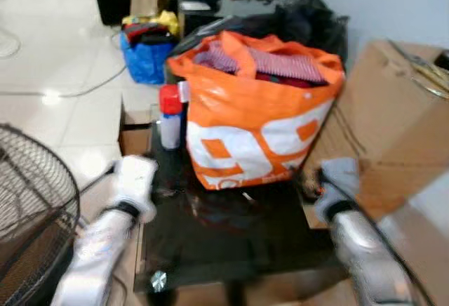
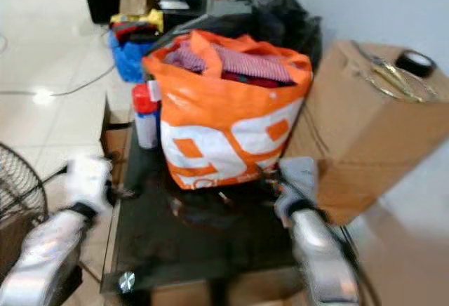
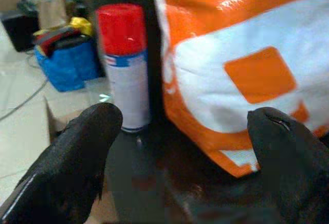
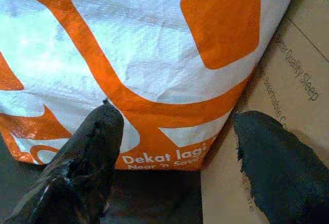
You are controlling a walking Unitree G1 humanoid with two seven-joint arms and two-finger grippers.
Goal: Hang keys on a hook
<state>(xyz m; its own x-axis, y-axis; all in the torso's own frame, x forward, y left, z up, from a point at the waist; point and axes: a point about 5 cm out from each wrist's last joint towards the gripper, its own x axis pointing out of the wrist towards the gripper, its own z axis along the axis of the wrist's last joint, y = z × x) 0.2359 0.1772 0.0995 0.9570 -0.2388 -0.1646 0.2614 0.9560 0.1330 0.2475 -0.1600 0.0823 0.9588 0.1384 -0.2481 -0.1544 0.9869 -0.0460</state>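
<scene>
My left gripper [image 3: 185,126] is open, its black fingers [image 3: 85,152] spread wide with nothing between them. It points at a red-capped white spray can [image 3: 125,70] and the lower side of an orange and white bag [image 3: 241,70]. My right gripper [image 4: 175,126] is open too and holds nothing. It faces the bag's bottom corner [image 4: 154,80], beside a cardboard box [image 4: 288,80]. In the blurred eye views both silver arms reach over a dark glass table [image 1: 231,243], the left arm [image 1: 116,222] by the can and the right arm [image 1: 351,229] by the box.
The bag [image 1: 259,116] is stuffed with striped cloth and stands at the table's middle. A large cardboard box [image 1: 400,123] is on the right, a wire fan guard [image 1: 31,201] at the left. A blue bag [image 1: 147,57] and cables lie on the tiled floor behind.
</scene>
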